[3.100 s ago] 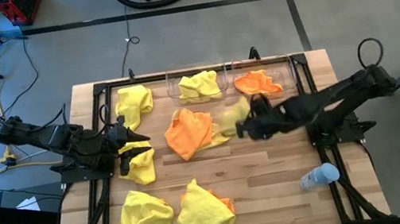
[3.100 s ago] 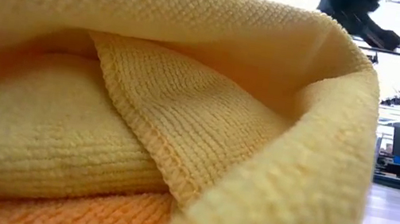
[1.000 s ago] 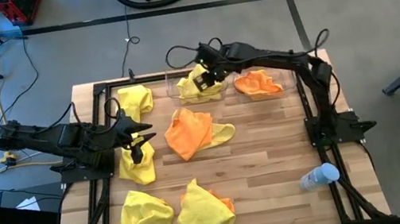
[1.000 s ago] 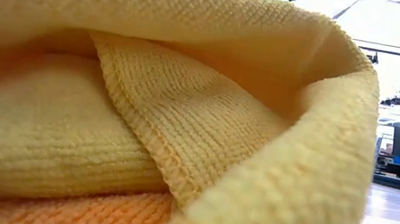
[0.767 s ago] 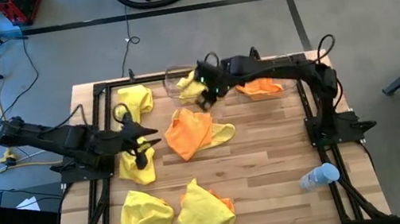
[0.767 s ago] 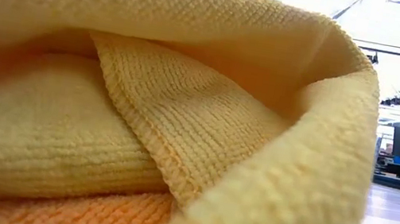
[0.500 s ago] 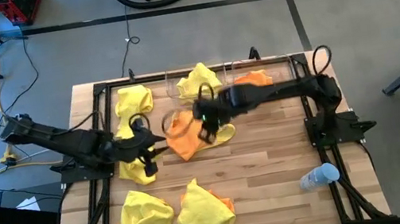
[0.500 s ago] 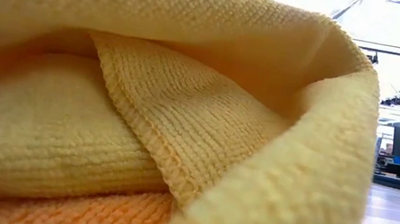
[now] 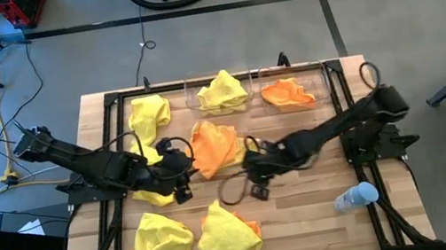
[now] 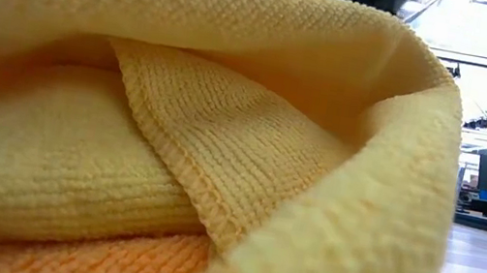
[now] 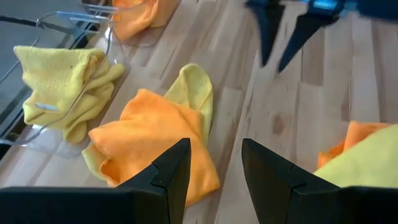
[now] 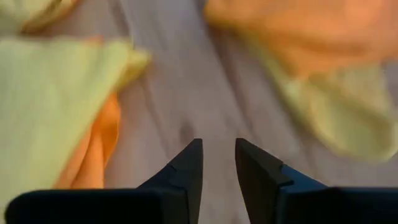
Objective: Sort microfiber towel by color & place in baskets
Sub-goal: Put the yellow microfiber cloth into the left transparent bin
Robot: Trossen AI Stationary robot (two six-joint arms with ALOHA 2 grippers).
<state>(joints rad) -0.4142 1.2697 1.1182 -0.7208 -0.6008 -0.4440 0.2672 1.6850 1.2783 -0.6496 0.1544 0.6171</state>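
Now right hand (image 9: 255,183) off baskets (image 9: 255,89), empty over table (image 9: 306,193) centre.

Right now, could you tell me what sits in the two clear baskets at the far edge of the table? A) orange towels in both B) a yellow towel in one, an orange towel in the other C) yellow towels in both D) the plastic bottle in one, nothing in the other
B: the high view shows a yellow towel in the left basket and an orange towel in the right basket.
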